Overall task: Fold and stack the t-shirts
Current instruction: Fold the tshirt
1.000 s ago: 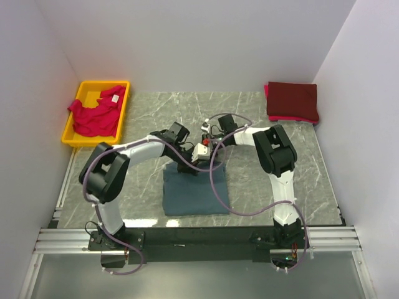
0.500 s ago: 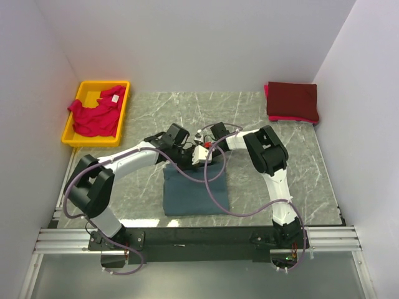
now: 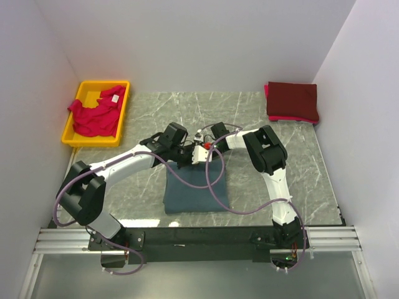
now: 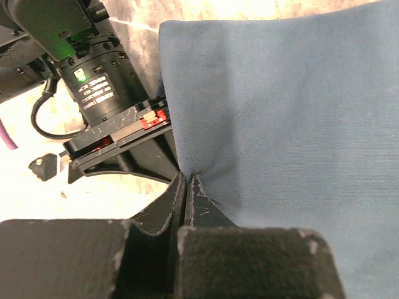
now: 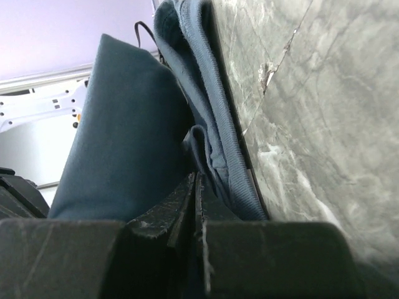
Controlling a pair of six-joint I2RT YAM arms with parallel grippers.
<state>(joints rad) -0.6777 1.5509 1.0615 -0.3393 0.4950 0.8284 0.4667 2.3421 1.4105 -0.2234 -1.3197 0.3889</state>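
Even bright light, blurred wrist foregrounds

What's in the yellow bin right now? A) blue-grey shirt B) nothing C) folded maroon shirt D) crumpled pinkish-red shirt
D: the pinkish-red shirt lies crumpled in the yellow bin; the blue-grey shirt lies out in the middle and the maroon shirt sits folded at the far right corner.

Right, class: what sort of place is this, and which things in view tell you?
Probably a robot test cell: white walls box in a table, a left arm and right arm sit on a metal rail, and a pink shirt lies in a yellow bin.
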